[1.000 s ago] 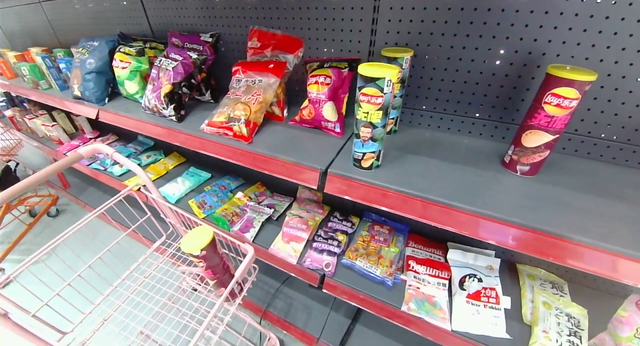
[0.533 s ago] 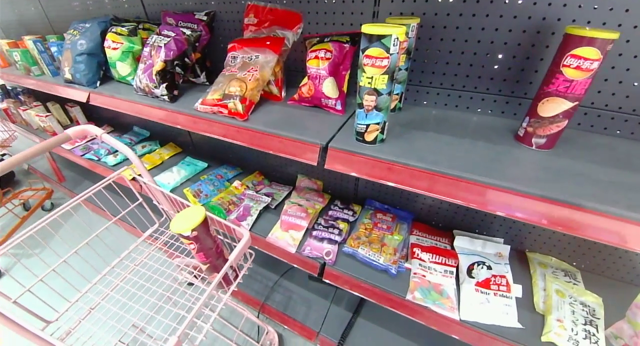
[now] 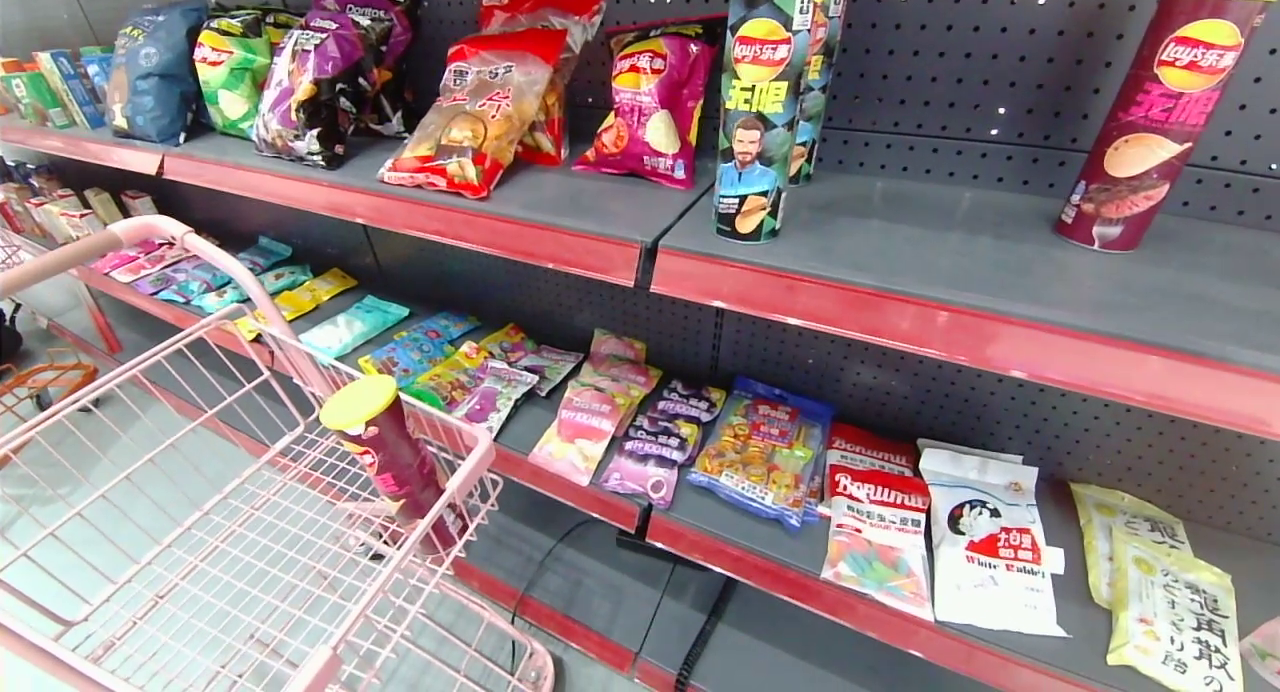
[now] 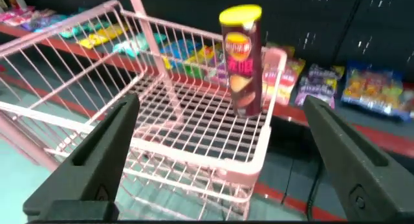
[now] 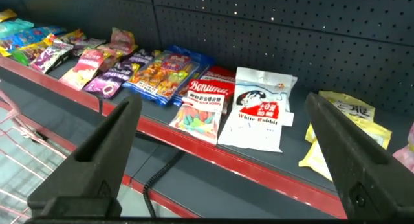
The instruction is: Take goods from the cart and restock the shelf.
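Note:
A maroon chip can with a yellow lid (image 3: pixel 392 460) stands upright in the far corner of the pink wire cart (image 3: pixel 110 240). The left wrist view has the same can (image 4: pixel 242 62) inside the cart (image 4: pixel 194 158), ahead of my left gripper (image 4: pixel 220 101), which is open, empty and short of the basket. A matching maroon can (image 3: pixel 1150 122) stands on the upper grey shelf (image 3: pixel 920 247) at the right, with two green-black cans (image 3: pixel 755 112) near the middle. My right gripper (image 5: pixel 221 101) hangs open and empty before the lower shelf (image 5: pixel 259 162).
Chip bags (image 3: pixel 470 112) crowd the upper shelf's left half; a wide bare stretch lies between the cans. Candy and snack packets (image 3: pixel 760 452) cover the lower shelf. A black cable (image 3: pixel 700 632) hangs under it. An orange cart (image 3: pixel 45 382) stands at the far left.
The whole head view has shifted: shelves and cart sit higher in the picture, so the camera has tilted down. The cans, bags and cart keep their places.

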